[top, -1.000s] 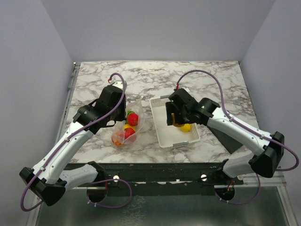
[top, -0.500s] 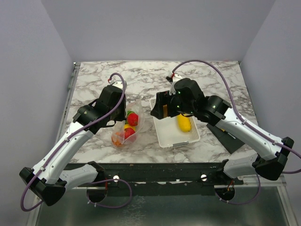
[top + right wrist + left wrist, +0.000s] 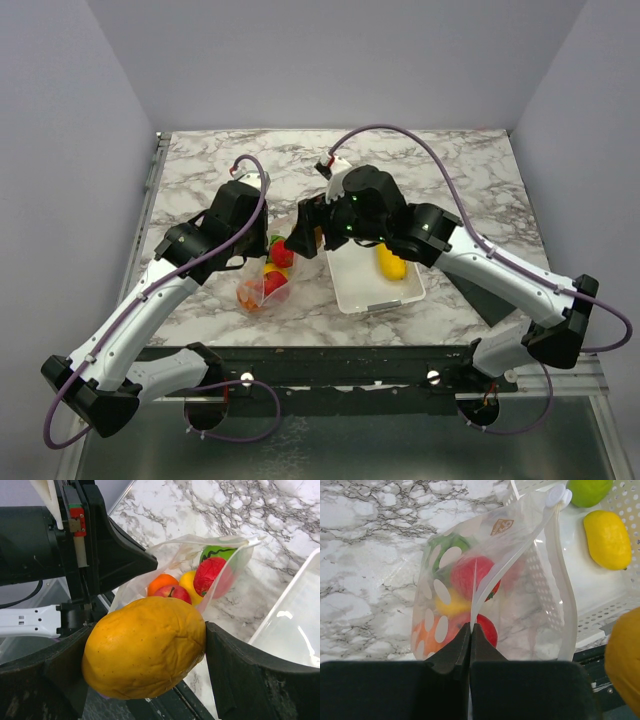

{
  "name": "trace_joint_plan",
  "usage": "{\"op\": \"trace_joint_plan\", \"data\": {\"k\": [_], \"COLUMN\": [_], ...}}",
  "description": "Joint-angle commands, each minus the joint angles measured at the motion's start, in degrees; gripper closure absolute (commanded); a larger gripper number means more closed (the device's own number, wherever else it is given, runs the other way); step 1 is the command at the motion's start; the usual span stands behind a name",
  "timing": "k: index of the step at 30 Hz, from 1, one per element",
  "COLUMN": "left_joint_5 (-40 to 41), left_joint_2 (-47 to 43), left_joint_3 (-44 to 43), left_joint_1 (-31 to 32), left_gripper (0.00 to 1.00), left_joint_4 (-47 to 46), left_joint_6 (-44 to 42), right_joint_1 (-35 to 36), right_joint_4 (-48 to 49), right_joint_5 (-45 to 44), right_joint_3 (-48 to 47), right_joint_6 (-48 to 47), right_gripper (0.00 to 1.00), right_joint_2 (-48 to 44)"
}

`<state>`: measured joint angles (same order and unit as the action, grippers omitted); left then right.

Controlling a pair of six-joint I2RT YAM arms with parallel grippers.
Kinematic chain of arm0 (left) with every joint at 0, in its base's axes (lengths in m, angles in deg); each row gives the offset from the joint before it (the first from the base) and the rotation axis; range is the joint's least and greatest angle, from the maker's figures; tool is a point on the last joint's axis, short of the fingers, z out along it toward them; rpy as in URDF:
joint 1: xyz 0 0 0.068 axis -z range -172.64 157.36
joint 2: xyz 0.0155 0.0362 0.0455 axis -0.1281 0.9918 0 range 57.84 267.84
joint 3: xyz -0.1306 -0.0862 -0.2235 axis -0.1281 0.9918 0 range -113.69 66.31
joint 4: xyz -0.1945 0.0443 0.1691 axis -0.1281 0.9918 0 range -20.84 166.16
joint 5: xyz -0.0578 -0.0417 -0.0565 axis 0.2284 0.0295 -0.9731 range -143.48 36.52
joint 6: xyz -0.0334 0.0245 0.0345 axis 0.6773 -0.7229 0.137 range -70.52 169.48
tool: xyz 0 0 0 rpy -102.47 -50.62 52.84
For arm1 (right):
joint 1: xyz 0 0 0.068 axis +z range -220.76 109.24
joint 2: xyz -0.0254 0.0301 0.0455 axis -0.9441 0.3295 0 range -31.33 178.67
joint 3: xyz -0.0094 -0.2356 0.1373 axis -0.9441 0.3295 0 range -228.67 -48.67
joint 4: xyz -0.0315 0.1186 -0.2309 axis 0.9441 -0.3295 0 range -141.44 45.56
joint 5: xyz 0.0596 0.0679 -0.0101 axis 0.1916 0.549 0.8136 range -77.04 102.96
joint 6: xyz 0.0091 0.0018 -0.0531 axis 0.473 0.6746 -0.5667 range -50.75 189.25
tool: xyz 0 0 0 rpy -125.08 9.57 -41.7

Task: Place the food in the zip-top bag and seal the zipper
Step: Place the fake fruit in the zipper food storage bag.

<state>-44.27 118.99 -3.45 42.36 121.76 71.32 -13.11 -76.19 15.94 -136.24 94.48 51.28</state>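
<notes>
Diagonally lying zip-top bag [image 3: 266, 278], mouth gaping far-right, rim pinched in closed left gripper [image 3: 470, 630], orange fruit [image 3: 145, 642] clamped in wide-spread right gripper [image 3: 150, 675].

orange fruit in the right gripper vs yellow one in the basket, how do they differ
The orange fruit is clamped in the right gripper near the zip-top bag; the yellow fruit lies loose in the white basket. The orange fruit is plumper, the yellow fruit slimmer. Both are outside it.

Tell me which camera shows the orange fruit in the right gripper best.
Right wrist view: the orange fruit fills mid-frame, clamped between the right fingers. The left wrist view catches only a sliver at its right edge; the top view hides it almost fully behind the right arm.
</notes>
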Motion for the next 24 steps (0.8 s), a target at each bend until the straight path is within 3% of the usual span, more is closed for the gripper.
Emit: {"op": "trace_joint_plan", "data": {"k": [1, 16, 24], "left_joint_5": [-1.31, -1.24, -1.30], "left_joint_2": [-1.13, -1.94, -1.95], "left_joint_3": [-2.35, -2.05, -1.79], "left_joint_1": [0.02, -0.02, -0.02], "left_gripper": [1.00, 1.00, 1.00], "left_joint_4": [0.75, 1.10, 1.14], "left_joint_6": [0.39, 0.31, 0.22], "right_joint_1": [1.24, 3.13, 3.79], "right_joint_4": [4.37, 5.95, 5.25], "right_joint_5": [2.51, 1.82, -0.54], "right_joint_3": [-2.02, -1.95, -0.86], "right_joint_6": [-1.56, -1.25, -0.51], "right_gripper": [0.72, 0.64, 0.36], "right_joint_2": [2.87, 9.76, 10.97]}}
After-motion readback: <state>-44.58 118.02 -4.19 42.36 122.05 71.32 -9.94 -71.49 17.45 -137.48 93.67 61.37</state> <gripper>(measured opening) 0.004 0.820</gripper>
